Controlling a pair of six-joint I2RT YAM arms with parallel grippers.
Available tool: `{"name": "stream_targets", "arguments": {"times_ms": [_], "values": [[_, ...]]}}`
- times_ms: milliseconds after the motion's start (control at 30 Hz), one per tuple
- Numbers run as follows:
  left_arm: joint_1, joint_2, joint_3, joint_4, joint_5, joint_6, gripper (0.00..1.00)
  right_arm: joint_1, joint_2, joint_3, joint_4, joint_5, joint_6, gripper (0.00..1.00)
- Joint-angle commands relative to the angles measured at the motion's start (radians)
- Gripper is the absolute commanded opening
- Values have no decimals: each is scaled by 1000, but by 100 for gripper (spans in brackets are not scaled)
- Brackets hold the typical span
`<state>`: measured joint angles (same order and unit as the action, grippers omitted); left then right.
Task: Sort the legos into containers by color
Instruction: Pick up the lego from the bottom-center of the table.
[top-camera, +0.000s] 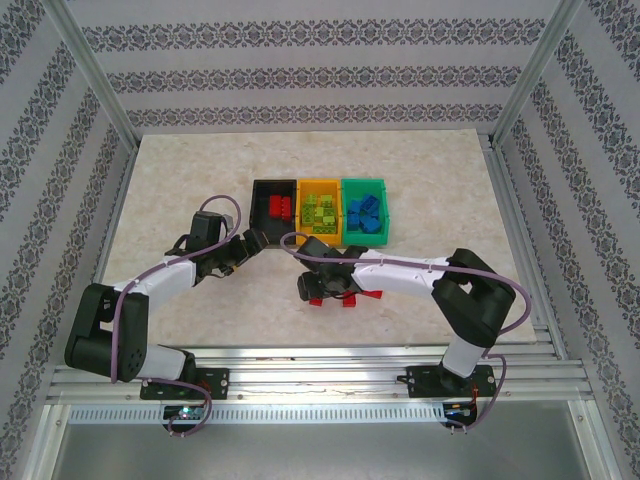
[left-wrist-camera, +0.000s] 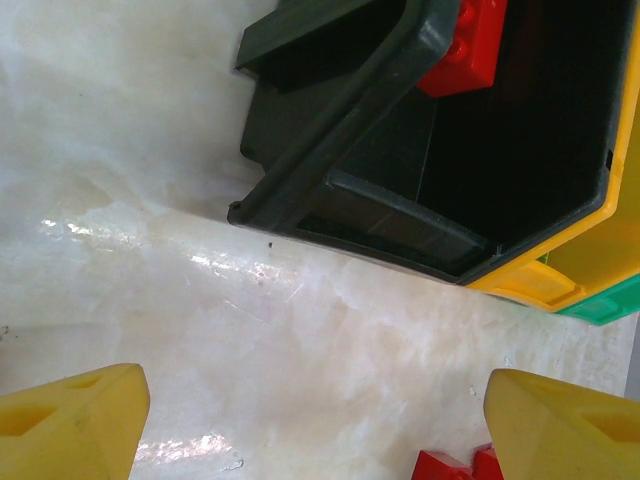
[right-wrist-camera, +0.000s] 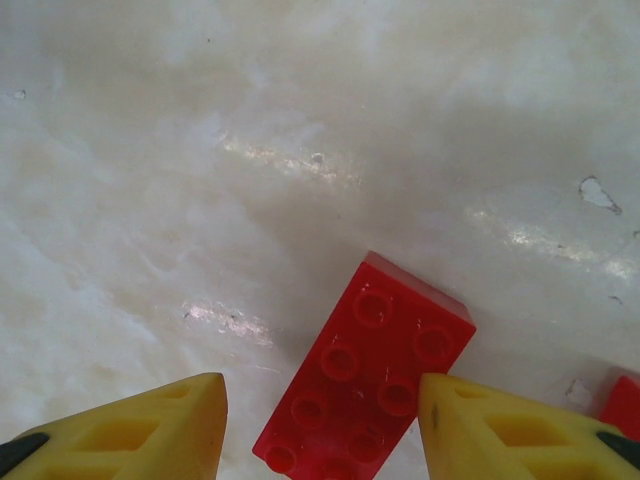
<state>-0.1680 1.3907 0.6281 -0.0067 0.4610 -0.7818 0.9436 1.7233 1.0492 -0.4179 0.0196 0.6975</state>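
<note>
Legos (top-camera: 350, 300): a few red ones are left loose on the worktop (top-camera: 180, 180), nearer than the orange bin (top-camera: 320, 183). One brick (right-wrist-camera: 365, 385) is straddled by the right gripper's (right-wrist-camera: 320, 420) half-open jaws, ungripped. The left gripper (left-wrist-camera: 315, 400) is spread empty. Beyond, red is binned in the black bin (top-camera: 275, 183) to its left, lime inside it, and blue in the green bin (top-camera: 365, 181) to its right.

No lettering, brand, number or sign can be read anywhere: not on the black bin (top-camera: 275, 183), orange bin (top-camera: 320, 182), green bin (top-camera: 364, 181), red brick (right-wrist-camera: 365, 380) or table (top-camera: 180, 180).
</note>
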Motion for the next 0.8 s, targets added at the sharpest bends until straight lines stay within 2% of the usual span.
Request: {"name": "stream_targets", "arguments": {"times_ms": [0, 267, 600, 767], "values": [[15, 8, 23, 25, 11, 20, 87, 6, -2, 22, -28, 40, -27, 54], [15, 9, 27, 29, 12, 24, 87, 20, -27, -12, -46, 72, -3, 54], [15, -14, 33, -1, 11, 34, 87, 20, 97, 53, 4, 20, -6, 54], [15, -43, 18, -11, -1, 36, 87, 20, 117, 78, 21, 9, -30, 46]]}}
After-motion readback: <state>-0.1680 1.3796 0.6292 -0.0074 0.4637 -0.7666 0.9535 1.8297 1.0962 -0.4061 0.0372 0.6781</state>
